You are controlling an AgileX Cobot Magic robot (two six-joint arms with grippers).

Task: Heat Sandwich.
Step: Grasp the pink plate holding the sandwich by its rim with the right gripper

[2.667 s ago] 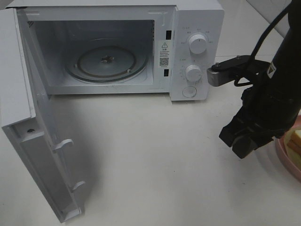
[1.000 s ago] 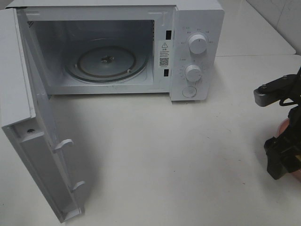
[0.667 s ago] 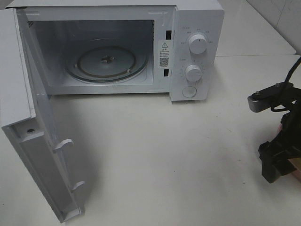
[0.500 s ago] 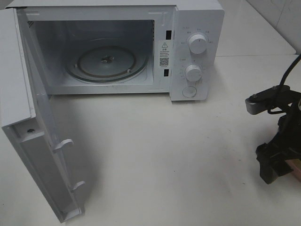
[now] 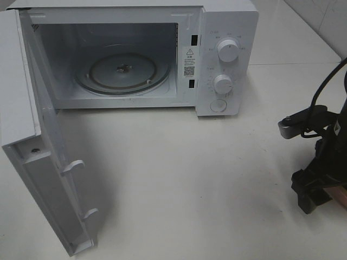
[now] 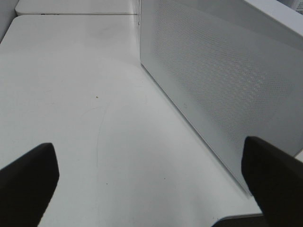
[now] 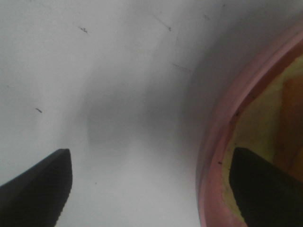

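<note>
The sandwich [image 7: 289, 101] shows only as a yellow-brown patch inside the pink plate [image 7: 214, 156] in the right wrist view. My right gripper [image 7: 149, 156] is open and low over the table, with the plate's rim between its fingers, one finger over the plate and one over bare table. In the high view this gripper [image 5: 310, 199] is at the far right edge and hides most of the plate [image 5: 340, 196]. The white microwave [image 5: 227, 59] stands at the back with its door [image 5: 49, 179] swung open to the left and its glass turntable [image 5: 122, 71] bare. My left gripper [image 6: 147, 146] is open and empty.
The left wrist view shows white tabletop [image 6: 71, 94] and a white perforated microwave panel [image 6: 218, 80]. The left arm is out of the high view. The microwave's two knobs [image 5: 227, 50] face the front. A cable [image 5: 325, 86] loops above the right arm.
My right gripper has swung from beside the microwave's knobs to the far right edge, then lowered and edged slightly left at the plate. The microwave has not changed.
</note>
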